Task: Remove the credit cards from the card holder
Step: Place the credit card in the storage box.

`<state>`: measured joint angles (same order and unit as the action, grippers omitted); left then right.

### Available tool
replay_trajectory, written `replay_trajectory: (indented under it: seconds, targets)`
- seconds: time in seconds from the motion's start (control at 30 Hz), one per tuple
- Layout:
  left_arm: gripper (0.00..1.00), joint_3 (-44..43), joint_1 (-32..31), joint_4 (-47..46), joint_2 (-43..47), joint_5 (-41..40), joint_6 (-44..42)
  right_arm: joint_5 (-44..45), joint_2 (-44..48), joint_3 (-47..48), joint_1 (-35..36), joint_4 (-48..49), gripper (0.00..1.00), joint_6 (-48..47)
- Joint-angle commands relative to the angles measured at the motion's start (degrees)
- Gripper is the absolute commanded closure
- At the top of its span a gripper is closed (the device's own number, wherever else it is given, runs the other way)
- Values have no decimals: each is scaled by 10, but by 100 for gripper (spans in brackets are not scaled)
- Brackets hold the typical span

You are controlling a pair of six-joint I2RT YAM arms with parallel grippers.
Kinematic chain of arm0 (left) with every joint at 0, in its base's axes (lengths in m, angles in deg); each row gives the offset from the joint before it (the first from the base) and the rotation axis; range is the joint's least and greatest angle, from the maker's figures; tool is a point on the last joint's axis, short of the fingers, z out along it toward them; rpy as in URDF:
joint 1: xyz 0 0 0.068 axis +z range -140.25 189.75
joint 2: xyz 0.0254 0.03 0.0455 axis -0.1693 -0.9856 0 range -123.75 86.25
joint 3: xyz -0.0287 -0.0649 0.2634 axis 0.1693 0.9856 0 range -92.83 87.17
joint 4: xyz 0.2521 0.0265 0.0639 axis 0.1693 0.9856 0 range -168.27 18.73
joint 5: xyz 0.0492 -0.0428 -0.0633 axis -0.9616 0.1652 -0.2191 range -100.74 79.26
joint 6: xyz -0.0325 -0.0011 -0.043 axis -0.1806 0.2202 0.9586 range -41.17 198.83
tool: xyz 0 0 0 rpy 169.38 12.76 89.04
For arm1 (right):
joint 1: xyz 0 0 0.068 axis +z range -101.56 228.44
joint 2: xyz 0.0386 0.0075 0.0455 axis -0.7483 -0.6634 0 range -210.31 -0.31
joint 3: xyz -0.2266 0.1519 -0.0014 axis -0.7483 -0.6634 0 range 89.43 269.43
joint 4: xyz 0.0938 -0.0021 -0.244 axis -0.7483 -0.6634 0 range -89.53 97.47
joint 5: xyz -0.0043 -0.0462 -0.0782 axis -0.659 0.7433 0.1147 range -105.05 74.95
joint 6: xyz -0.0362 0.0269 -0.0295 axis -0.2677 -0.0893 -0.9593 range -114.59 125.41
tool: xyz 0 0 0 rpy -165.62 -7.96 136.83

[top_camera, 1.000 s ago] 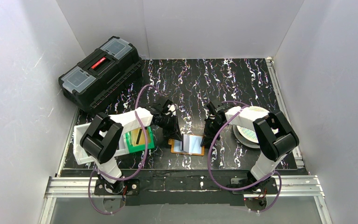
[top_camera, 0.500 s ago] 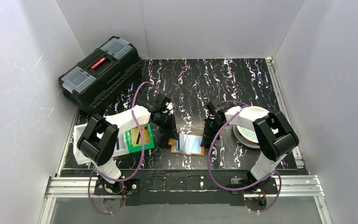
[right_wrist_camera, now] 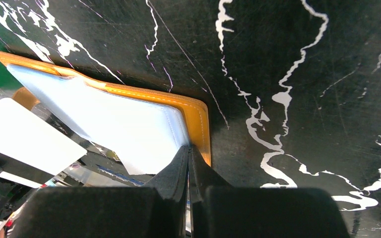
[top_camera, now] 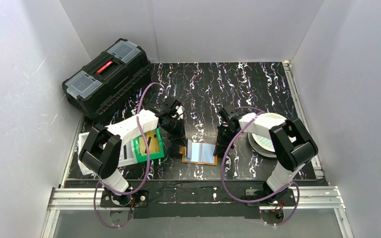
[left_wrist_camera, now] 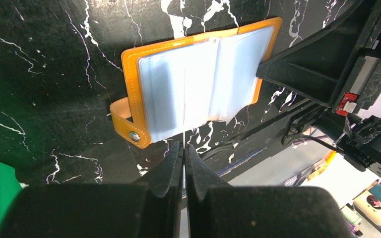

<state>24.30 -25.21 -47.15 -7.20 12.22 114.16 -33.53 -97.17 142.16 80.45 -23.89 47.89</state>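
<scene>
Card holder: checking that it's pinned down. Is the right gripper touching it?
Touching. The right wrist view shows the right gripper, shut, with its tips meeting the card holder at its orange border.

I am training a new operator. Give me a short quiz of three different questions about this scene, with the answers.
1. Which gripper touches the edge of the card holder? A. left B. right C. neither
2. True or false: the card holder is folded shut.
3. Fill in: the bin beside the card holder is ___ in colour.
Key: 1. B, the right gripper, with its fingers closed. 2. False, it lies open. 3. Green.
</scene>
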Motion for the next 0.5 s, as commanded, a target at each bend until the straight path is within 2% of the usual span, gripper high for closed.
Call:
replay_trajectory:
  seconds: [0.0, 0.2, 0.27, 0.33, 0.47]
  targets:
    - [100, -25, 4, 33, 42, -11, -13, 36, 8, 11, 3, -8, 94, -4]
    - [100, -33, 5, 41, 57, -9, -15, 37, 29, 28, 4, -23, 92, -5]
    - [100, -38, 6, 46, 62, -9, -17, 38, 38, 34, 3, -28, 87, -5]
    - [100, -44, 6, 52, 71, -9, -19, 36, 50, 41, 3, -34, 77, -5]
    - [100, -63, 9, 77, 93, -17, -26, 30, 81, 58, 4, -41, 41, -4]
